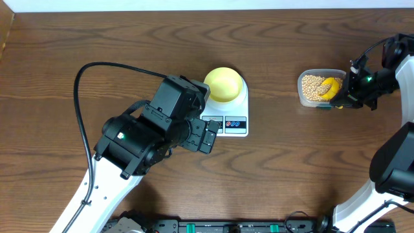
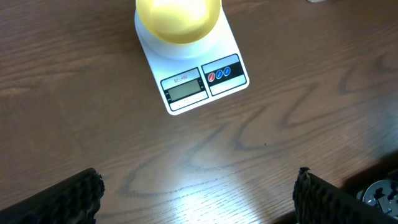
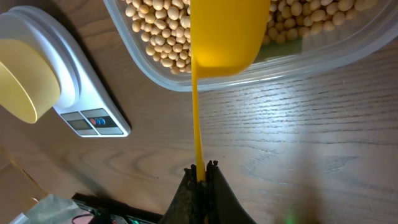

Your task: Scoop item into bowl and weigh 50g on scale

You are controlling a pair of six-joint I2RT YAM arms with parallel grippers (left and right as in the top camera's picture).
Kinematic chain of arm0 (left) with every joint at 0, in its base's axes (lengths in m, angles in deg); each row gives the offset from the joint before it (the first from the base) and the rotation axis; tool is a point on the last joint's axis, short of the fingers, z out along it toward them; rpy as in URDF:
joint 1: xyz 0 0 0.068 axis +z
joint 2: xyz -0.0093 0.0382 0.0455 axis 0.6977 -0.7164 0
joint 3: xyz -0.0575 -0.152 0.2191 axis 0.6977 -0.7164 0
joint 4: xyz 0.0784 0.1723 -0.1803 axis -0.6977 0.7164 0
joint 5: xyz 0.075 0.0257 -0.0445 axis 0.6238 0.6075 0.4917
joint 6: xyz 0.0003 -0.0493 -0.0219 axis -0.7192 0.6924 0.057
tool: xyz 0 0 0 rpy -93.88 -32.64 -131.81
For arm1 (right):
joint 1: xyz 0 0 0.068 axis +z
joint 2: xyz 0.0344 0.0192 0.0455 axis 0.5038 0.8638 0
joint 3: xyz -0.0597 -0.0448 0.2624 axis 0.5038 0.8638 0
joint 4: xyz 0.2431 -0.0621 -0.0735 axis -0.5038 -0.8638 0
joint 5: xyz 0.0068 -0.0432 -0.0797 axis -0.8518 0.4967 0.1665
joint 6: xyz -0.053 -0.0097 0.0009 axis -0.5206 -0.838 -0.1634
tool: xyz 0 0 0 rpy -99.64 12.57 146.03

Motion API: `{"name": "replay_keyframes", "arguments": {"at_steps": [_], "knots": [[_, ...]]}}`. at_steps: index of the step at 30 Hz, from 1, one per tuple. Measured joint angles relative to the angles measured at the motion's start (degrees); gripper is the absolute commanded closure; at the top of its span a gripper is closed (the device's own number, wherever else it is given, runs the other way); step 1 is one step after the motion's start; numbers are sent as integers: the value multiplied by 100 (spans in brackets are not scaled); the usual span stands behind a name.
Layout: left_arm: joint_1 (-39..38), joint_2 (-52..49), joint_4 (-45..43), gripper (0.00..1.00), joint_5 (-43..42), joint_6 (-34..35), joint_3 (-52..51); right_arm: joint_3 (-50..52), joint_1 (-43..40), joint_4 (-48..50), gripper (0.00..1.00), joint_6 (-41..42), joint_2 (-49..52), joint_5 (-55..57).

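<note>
The pale yellow bowl (image 1: 224, 84) stands empty on the white scale (image 1: 234, 125) at the table's middle; both also show in the left wrist view (image 2: 178, 18) (image 2: 186, 68) and the right wrist view (image 3: 22, 78) (image 3: 93, 121). The beans (image 1: 313, 86) fill a clear plastic tub (image 1: 304, 97) at the right (image 3: 161, 34). My right gripper (image 3: 202, 168) is shut on the handle of a yellow measuring spoon (image 3: 227, 31), whose cup is over the beans in the tub (image 1: 330, 87). My left gripper (image 2: 199, 193) is open and empty, just in front of the scale.
The left arm (image 1: 149, 129) lies over the table left of the scale and covers part of its front. The tub's near wall (image 3: 249, 74) stands between the spoon cup and the bare wood. Dark rails run along the table's front edge (image 1: 226, 226).
</note>
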Motion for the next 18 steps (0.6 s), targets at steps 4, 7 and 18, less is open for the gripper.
{"name": "replay_keyframes", "arguments": {"at_steps": [4,7,18], "knots": [[0,0,0,0,0,2,0,0,0,0,99,17,0,0],[0,0,0,0,0,2,0,0,0,9,99,17,0,0],[0,0,2,0,0,2,0,0,0,136,99,46,0,2]]}}
